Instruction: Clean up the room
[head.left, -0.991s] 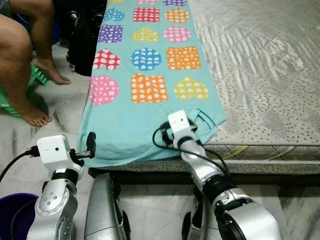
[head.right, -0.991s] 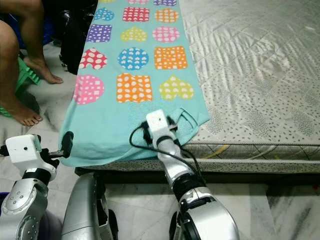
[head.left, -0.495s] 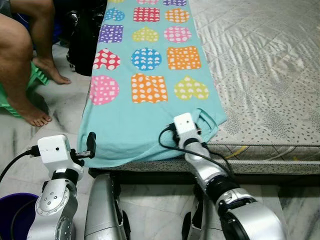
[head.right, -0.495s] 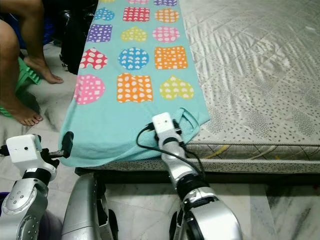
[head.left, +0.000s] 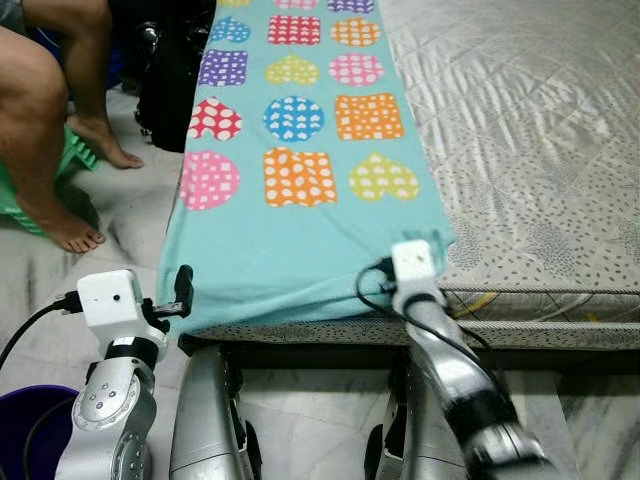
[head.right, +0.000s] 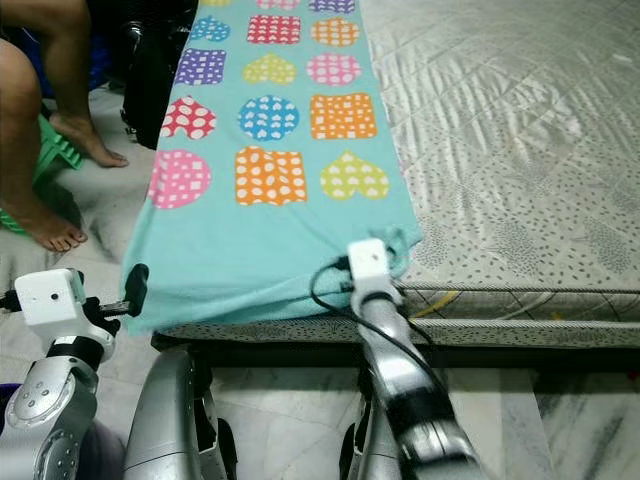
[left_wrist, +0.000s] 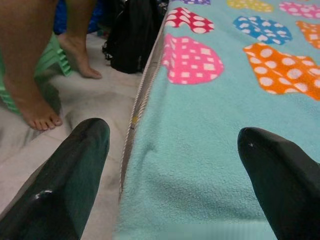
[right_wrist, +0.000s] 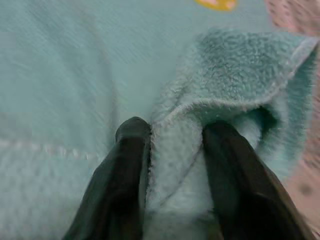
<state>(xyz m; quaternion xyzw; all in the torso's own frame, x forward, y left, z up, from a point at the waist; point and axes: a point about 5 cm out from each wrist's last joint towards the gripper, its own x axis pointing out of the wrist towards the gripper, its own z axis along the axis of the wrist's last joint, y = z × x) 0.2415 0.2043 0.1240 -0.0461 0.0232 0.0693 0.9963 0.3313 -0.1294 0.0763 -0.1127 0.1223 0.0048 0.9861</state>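
Right wrist view: right end effector (right_wrist: 175, 145) pinches blanket (right_wrist: 60, 75), fold between fingertips.

Teal patterned blanket (head.left: 300, 230) lies flat, near corner bunched.

We see a wide grey quilted mattress (head.left: 540, 120) with a dotted side band, lying low on a pale marbled stone floor (head.left: 130, 215). Against the mattress's left edge, towards its far end, a black fabric bag (head.left: 170, 80) stands on the floor. Further left of the mattress a person's bare legs come down, one foot (head.left: 68, 232) and the other (head.left: 105, 148) flat on the floor beside a green ribbed plastic stool (head.left: 72, 158). Near the mattress's closest left corner we make out a purple round bucket (head.left: 25, 430).
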